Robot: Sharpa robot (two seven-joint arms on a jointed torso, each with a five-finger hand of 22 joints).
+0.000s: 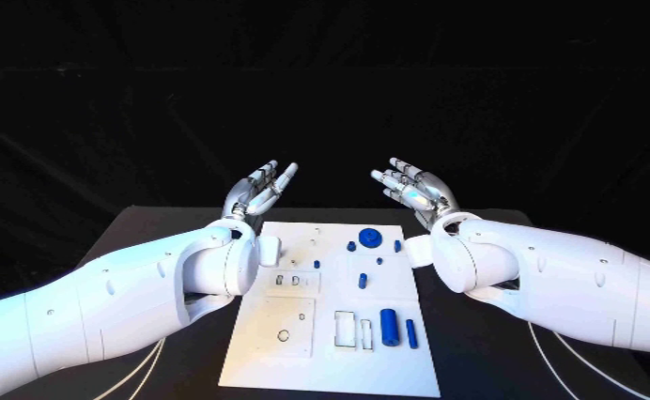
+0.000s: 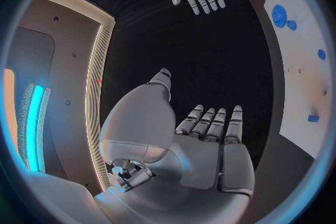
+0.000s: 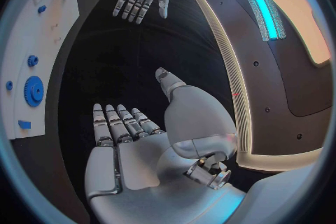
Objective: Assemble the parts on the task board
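Both hands hang empty, fingers straight and apart, palms facing each other: the left hand (image 1: 260, 188) and right hand (image 1: 417, 189) flank the far end of the white task board (image 1: 305, 344), whose blue parts (image 1: 390, 326) lie below and between them.

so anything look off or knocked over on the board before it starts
Nothing stands out. The task board lies flat on the table, the blue parts sit on it undisturbed, and the left hand and right hand are open beyond it, holding nothing.
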